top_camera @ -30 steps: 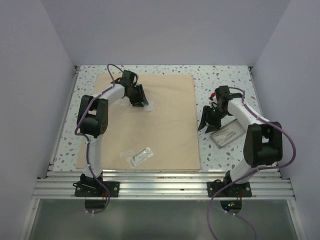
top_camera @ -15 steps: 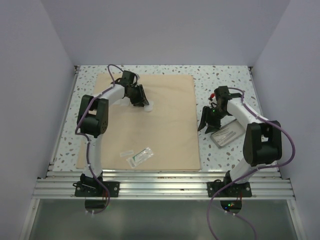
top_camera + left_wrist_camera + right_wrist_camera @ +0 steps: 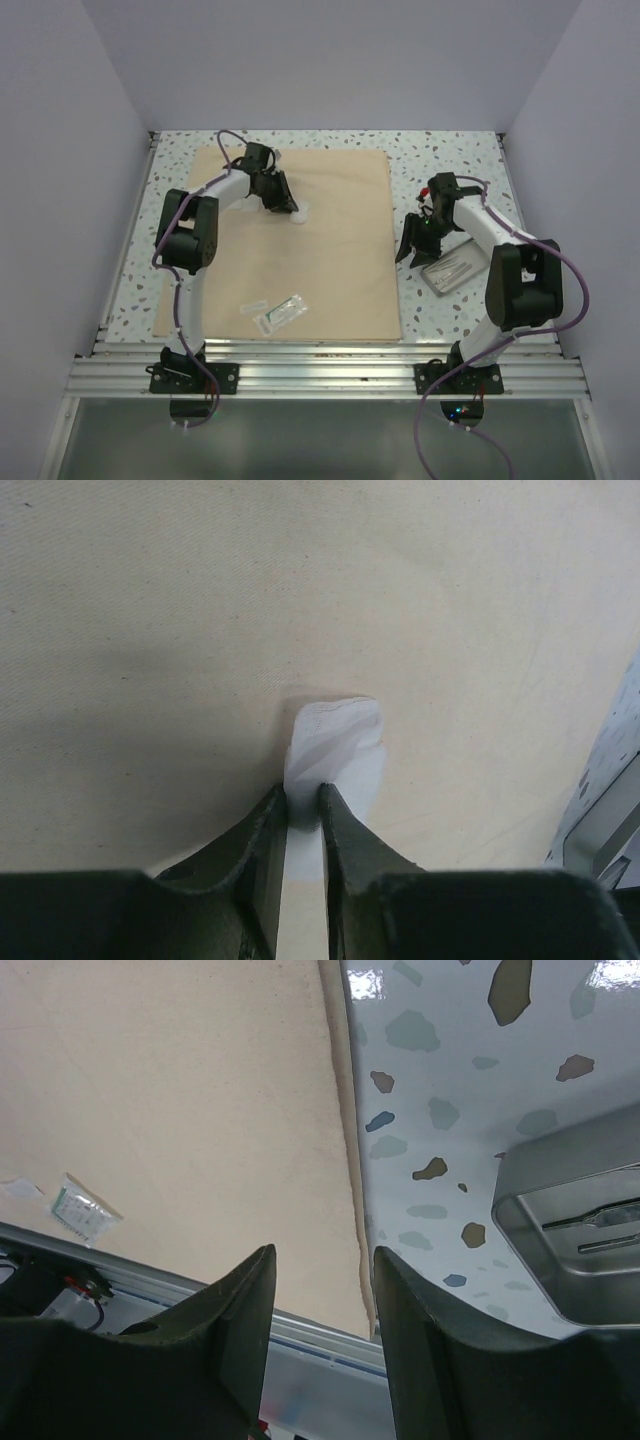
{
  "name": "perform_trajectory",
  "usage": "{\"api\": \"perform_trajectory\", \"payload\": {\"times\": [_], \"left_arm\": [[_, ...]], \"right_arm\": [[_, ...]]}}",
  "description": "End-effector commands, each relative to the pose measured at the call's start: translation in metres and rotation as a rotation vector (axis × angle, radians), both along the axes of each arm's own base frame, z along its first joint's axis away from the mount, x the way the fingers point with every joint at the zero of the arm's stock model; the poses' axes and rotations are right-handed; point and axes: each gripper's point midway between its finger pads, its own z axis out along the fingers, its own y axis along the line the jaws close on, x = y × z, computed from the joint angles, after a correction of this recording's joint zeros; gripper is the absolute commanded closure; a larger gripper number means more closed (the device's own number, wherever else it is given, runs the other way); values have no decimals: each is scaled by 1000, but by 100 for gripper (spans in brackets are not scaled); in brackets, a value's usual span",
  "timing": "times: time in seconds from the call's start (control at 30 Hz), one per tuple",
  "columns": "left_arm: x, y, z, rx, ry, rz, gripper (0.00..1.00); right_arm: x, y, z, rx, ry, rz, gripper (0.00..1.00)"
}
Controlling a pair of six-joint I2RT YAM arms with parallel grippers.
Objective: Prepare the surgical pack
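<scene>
The left gripper (image 3: 300, 795) pinches a white wad (image 3: 338, 742) between twelve and one o'clock on the surgical pack (image 3: 330, 270), jaws narrow. The right gripper (image 3: 322, 1260) hangs part-open, empty, off its three o'clock edge.

From the left wrist, the near end of the white piece (image 3: 335, 745) is hidden between the jaws of the left gripper (image 3: 303, 792). Whether they pinch it cannot be told, nor what it is. The cloth (image 3: 200, 600) runs past the top and left edges there. From the right wrist, the tray (image 3: 540, 1260) is cut by the right edge, its tools (image 3: 600, 1222) blurred. From above, the pouch (image 3: 280, 313) holds contents too small to make out.
</scene>
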Motion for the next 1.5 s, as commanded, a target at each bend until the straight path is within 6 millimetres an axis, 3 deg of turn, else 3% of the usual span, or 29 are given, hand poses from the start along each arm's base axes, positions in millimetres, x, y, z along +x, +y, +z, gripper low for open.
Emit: {"api": "perform_trajectory", "payload": {"times": [0.0, 0.27, 0.4, 0.57, 0.67, 0.7, 0.77, 0.83, 0.87, 0.9, 1.0, 1.13, 1.47], "left_arm": [[-6, -3, -18, 13, 32, -11, 77], [0, -5, 11, 3, -12, -29, 100], [-4, -10, 42, -32, -56, -60, 100], [-23, -19, 73, -88, -95, -122, 100], [-41, -25, 108, -117, -146, -167, 100], [-51, -29, 111, -147, -144, -191, 100], [-66, -38, 136, -202, -181, -227, 100], [-81, -45, 143, -242, -198, -261, 100], [-90, -49, 159, -273, -229, -280, 100], [-99, -55, 161, -310, -239, -310, 100], [-124, -70, 182, -373, -272, -370, 100], [-146, -87, 194, -447, -290, -416, 100], [-155, -90, 208, -483, -309, -433, 100]], "right_arm": [[5, 3, 2, 9, -20, 17, 52], [12, 6, 13, 23, -51, 33, 50], [20, 21, 28, 103, -105, 87, 47], [29, 67, 63, 320, -211, 193, 37], [32, 99, 88, 491, -280, 239, 27], [40, 110, 99, 541, -328, 235, 26], [36, 130, 113, 627, -334, 256, 22], [42, 143, 124, 681, -390, 284, 18], [39, 151, 129, 708, -393, 301, 17], [43, 156, 135, 729, -412, 301, 16], [47, 165, 142, 758, -433, 305, 14], [48, 175, 150, 819, -445, 292, 14], [38, 178, 143, 845, -414, 270, 20]]}}
